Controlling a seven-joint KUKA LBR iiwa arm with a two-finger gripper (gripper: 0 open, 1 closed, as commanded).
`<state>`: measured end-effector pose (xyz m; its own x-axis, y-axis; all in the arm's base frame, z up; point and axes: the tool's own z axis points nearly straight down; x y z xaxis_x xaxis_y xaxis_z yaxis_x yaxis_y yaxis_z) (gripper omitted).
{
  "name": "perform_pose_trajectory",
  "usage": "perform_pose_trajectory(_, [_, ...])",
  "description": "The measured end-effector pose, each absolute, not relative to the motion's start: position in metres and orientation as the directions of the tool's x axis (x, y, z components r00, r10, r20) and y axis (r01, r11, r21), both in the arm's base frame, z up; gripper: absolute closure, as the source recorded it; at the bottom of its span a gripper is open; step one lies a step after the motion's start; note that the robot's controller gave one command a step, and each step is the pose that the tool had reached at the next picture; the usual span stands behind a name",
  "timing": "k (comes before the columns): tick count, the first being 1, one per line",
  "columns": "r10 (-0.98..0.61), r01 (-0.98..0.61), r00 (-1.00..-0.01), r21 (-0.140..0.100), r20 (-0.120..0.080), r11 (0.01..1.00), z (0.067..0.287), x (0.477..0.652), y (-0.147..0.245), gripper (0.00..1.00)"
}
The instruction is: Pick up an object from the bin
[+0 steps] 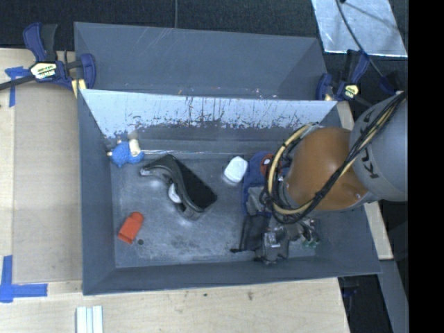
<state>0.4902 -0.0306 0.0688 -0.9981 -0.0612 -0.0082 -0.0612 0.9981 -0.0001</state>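
My gripper [267,241] is low in the front right part of the bin, close to the floor, below the arm's orange cover. A white cap-like piece [236,170] lies just up and left of it. A dark blue thing [258,165] sits beside the white piece, partly hidden by the cover. A small green thing [312,239] peeks out at the gripper's right side. Whether anything sits in the gripper cannot be made out.
A black curved tool [186,186] with a grey handle lies mid-bin. An orange-red block [130,227] rests at the front left, and a small blue and white thing [125,152] at the back left corner. The arm covers the bin's right side.
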Motion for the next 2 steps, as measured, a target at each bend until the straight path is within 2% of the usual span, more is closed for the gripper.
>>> perform_pose_trajectory(2, [-0.058,-0.058,-0.998,0.001,-0.015,0.998,0.0709,0.4925,-0.0302,0.00])
